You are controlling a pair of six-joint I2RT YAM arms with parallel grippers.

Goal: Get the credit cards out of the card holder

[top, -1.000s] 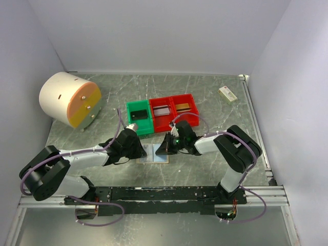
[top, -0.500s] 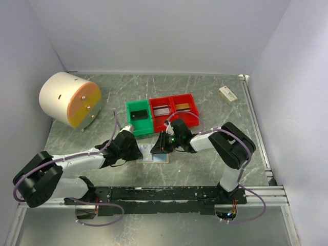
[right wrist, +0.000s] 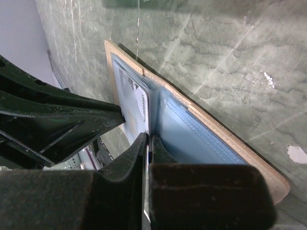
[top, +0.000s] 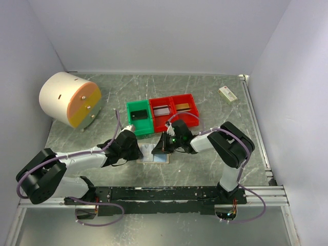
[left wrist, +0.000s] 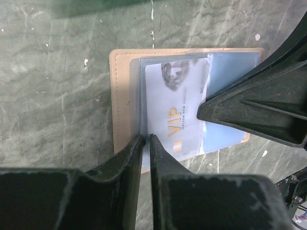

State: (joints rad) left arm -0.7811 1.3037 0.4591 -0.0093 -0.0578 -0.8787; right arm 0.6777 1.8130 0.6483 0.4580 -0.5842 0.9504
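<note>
Moved: R gripper [right wrist: 147, 140] has slid slightly left over the last sec, staying over the card holder [left wrist: 125, 100]. L gripper [left wrist: 146, 143] edged left too. Holder looks unshifted.
Holder pos: open flat on table [top: 200, 166], just in front of green bin [top: 141, 128], btwn the two grippers.
L gripper: fingers nearly together, only a thin slit. Tips nip the near-left edge of the holder's inner pocket.
R gripper: fingers closed to a sliver w/ the VIP card [left wrist: 180, 110] edge-on btwn them. Grip is at the card's right edge, about over the holder's centre fold.
VIP card: lies skewed over the holder's left pocket. Can't tell how much is tucked in.
Other cards: dark card [top: 137, 115] in green bin. Silver card [top: 162, 109] in nearer red bin [top: 160, 125]. Gold card [top: 184, 106] in next red bin [top: 192, 115].
Holder material: tan leather-look cover, stitched rim, rounded corners. Inner pockets pale blue-grey, smooth, semi-clear.
Card material: glossy pale silver, thin, flat, gold "VIP" lettering, blurred dark emblem near one end.
Fingers: matte black plastic, wedge-shaped, ribbed on the sides.
Table surface: dark green, marbled w/ pale veins and a few white specks.
</note>
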